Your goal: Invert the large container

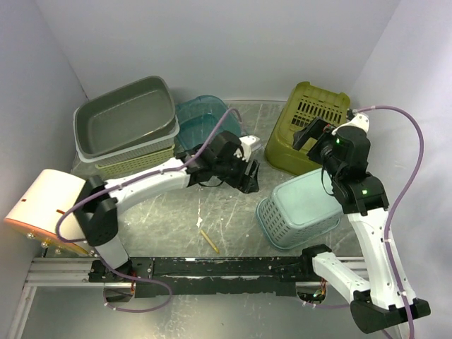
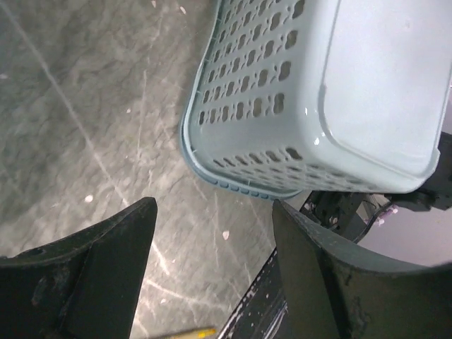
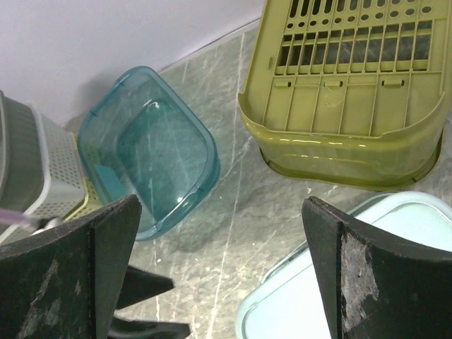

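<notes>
The left gripper (image 1: 248, 174) stands with its two dark fingers (image 2: 113, 254) spread apart and nothing between them; only bare tabletop shows in the gap. It hangs low over the table just to the left of the pale blue perforated plastic basket (image 1: 305, 207), near but not touching it. In the left wrist view the basket's (image 2: 282, 106) rim and holed side wall lie just beyond the fingertips.

The right gripper (image 1: 308, 134) is also spread wide and holds nothing. It hovers above and just behind the basket, whose smooth corner (image 3: 395, 233) shows beside its right finger (image 3: 367, 275).

The pale blue basket sits bottom up, with its rim down on the scratched grey metal table (image 1: 176, 212) and its closed base facing upward.

An olive-green slotted plastic crate (image 1: 308, 121) stands right behind the basket, close by; how it is turned I cannot tell. A translucent teal plastic tub (image 1: 206, 120) lies behind the basket and to its left, mouth up. Farther left, a grey plastic tub (image 1: 124, 119) is stacked in a pale mesh basket (image 1: 134, 161). A thin yellow stick (image 1: 208, 241) lies on the table left of the basket, towards the near edge.
</notes>
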Motion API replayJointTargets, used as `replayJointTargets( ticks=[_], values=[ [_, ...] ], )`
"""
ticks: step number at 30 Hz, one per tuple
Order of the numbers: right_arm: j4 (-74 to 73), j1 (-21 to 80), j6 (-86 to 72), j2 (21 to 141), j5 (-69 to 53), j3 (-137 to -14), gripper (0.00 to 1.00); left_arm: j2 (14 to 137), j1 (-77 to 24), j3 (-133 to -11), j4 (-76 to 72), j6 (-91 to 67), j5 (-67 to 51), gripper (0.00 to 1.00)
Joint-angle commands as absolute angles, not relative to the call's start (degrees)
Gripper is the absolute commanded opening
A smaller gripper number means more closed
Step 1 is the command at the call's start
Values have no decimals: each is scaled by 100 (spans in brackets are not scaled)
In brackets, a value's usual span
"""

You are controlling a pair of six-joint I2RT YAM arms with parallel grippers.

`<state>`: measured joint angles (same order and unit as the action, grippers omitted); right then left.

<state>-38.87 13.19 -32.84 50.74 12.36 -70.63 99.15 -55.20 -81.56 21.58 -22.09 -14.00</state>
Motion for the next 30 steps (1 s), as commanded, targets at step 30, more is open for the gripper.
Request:
replayJointTargets(
  ticks=[30],
  values=[
    [-3738,1309,-2699,5058,1450,-7049,98,9456,-5978,-7887,2004,-1653,-1346,81]
  ],
)
